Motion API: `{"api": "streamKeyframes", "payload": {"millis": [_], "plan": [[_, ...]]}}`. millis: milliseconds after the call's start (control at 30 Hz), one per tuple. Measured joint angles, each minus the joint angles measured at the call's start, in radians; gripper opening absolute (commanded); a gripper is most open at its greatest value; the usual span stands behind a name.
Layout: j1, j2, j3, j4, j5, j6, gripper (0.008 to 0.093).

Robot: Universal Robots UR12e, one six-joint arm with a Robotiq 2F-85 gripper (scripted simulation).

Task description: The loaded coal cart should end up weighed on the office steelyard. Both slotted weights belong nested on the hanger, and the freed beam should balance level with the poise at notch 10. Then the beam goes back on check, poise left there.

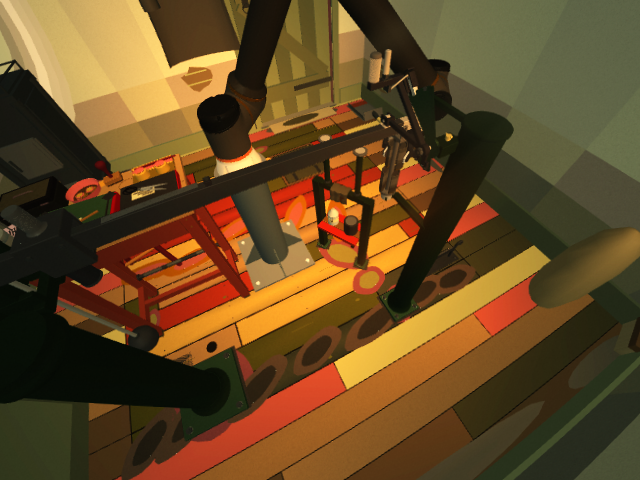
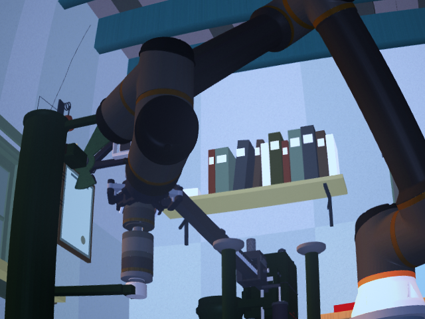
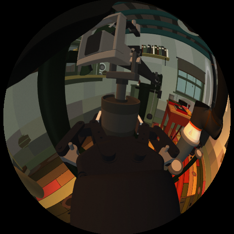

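Note:
A brown slotted weight sits between my fingers, and my gripper is closed on it around the hanger rod. Below it on the hanger another slotted weight is stacked above the pale base disc. The hanger hangs from the far end of the dark steelyard beam, beside the tall dark post. The poise sits on the beam at the end away from the hanger. The coal cart is not plainly in view.
The dark post stands close beside my wrist, with a side arm reaching under the hanger. My own arm column rises from a floor plate. A red table with small items stands left, and a bookshelf is on the wall.

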Motion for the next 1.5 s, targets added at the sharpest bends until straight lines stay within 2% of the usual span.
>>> {"api": "streamKeyframes", "payload": {"millis": [467,1500], "plan": [[-0.020,-0.010,0.019,-0.008,-0.020,0.000,0.0080],[-0.021,0.001,0.023,-0.024,-0.021,0.000,0.0080]]}}
